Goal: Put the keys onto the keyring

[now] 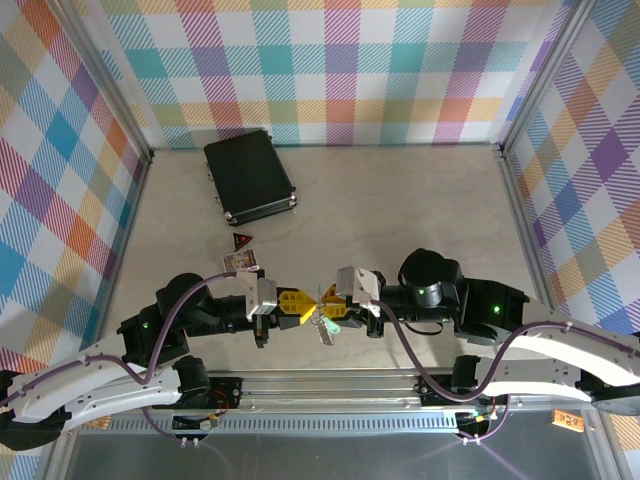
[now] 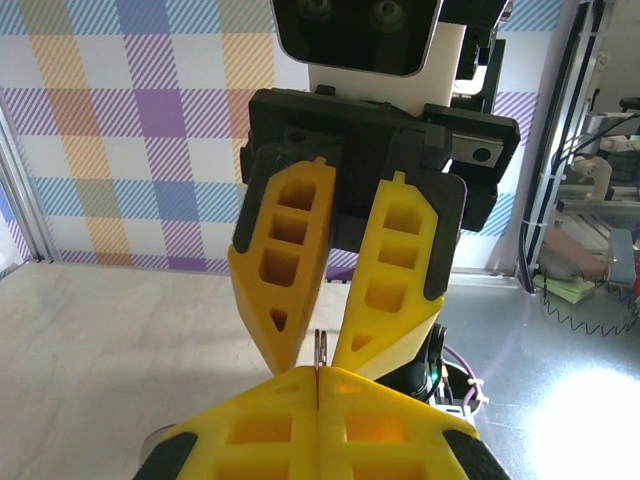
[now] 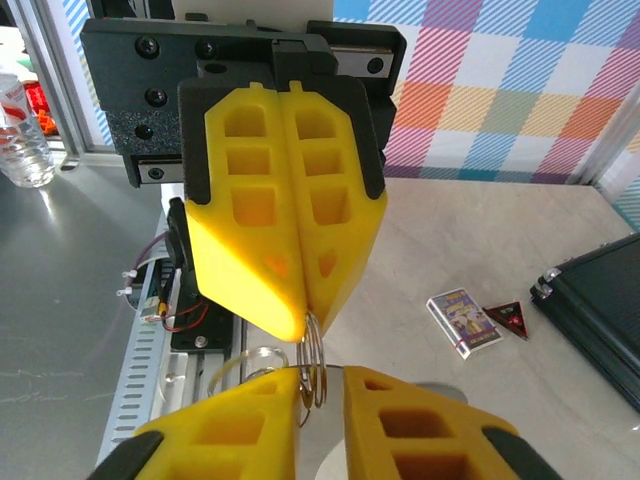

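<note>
Left fingers [image 2: 250, 425] pinch keyring [image 2: 320, 350]; right fingers [image 3: 230, 440] stand slightly apart.

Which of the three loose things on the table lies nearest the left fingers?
The small printed box, just behind the left fingers; the red triangle sits just beyond it, the black case farther back.

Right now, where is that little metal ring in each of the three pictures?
Top external: the metal ring is tiny here, low centre, where the two arms meet.
Left wrist: low centre, its edge poking up from the shut left claw.
Right wrist: low centre, just under that claw's tip.
Shared landmark: the left claw's closed yellow fingers, pinching the ring in every view.
</note>
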Tool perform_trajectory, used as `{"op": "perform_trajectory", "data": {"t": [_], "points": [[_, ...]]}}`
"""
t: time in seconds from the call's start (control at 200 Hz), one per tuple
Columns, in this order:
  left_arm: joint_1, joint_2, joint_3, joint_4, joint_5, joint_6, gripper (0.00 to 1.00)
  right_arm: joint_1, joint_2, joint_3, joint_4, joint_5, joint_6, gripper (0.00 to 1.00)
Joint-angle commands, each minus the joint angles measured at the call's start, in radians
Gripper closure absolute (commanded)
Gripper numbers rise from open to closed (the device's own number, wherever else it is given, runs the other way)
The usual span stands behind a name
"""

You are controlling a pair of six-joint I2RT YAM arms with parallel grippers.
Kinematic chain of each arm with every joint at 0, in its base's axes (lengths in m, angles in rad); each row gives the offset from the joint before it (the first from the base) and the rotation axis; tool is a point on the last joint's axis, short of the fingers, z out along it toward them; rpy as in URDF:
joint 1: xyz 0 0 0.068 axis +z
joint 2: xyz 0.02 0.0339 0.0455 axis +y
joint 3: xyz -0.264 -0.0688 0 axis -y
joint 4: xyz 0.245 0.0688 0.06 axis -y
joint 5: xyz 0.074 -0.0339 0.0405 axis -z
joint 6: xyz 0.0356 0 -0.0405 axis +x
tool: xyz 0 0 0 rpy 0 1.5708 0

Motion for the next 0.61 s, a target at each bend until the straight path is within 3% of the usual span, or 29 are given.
{"op": "perform_trajectory", "data": {"t": [0.0,0.15,0.4,0.51,0.6], "points": [[0.003,-0.004,0.013,0.047,0.019,-0.009,1.00,0.002,0.006,-0.005,0.031,-0.012,0.002,0.89],[0.004,-0.004,0.014,0.038,0.011,-0.002,1.00,0.002,0.002,-0.005,0.034,-0.004,-0.001,1.00],[0.004,0.011,0.066,-0.114,-0.061,0.057,1.00,0.002,0.006,0.037,-0.056,0.037,-0.032,1.00],[0.003,0.044,0.124,-0.268,-0.100,0.102,0.84,0.002,0.039,0.095,-0.149,0.054,-0.064,1.00],[0.003,0.072,0.155,-0.341,-0.126,0.123,0.81,0.002,0.088,0.158,-0.240,0.059,-0.087,1.00]]}}
